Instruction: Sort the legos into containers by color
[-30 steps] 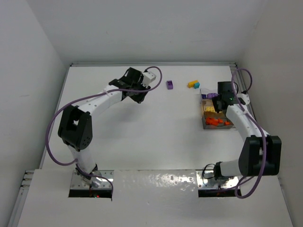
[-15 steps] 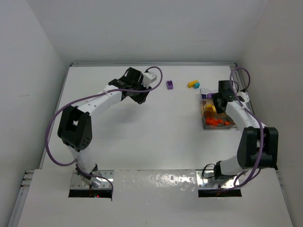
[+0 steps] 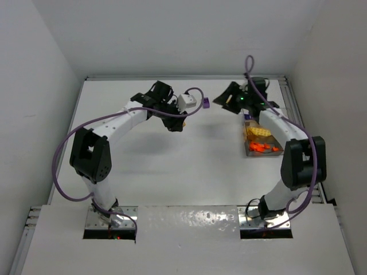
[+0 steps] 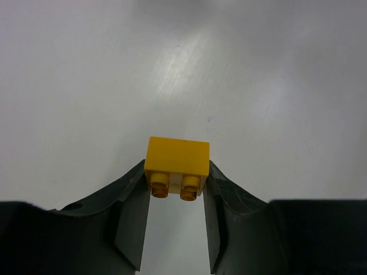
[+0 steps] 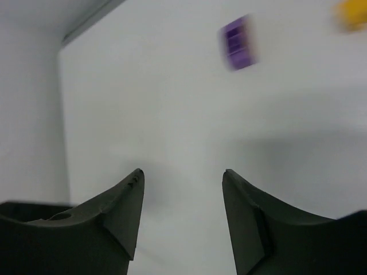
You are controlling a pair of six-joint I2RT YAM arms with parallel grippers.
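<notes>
My left gripper (image 3: pixel 175 122) is shut on a yellow lego (image 4: pixel 176 156), which it holds above bare table; the brick's studs face the camera in the left wrist view, where the gripper (image 4: pixel 176 172) pinches it at the fingertips. My right gripper (image 3: pixel 221 100) is open and empty at the back of the table, its jaws wide apart in the right wrist view (image 5: pixel 182 175). A purple lego (image 3: pixel 205 102) lies just left of it, blurred ahead in the right wrist view (image 5: pixel 239 43). The clear container (image 3: pixel 246 140) at the right holds yellow legos (image 3: pixel 258 132) and orange legos (image 3: pixel 261 148).
A blurred yellow piece (image 5: pixel 351 14) shows at the top right edge of the right wrist view. The raised back wall (image 3: pixel 183 77) and right wall (image 3: pixel 295 114) of the table lie close to the right arm. The left arm's purple cable (image 3: pixel 198 91) loops near the purple lego.
My right gripper has swung from over the container to the back left, near the purple lego. My left gripper has shifted slightly right and nearer.
</notes>
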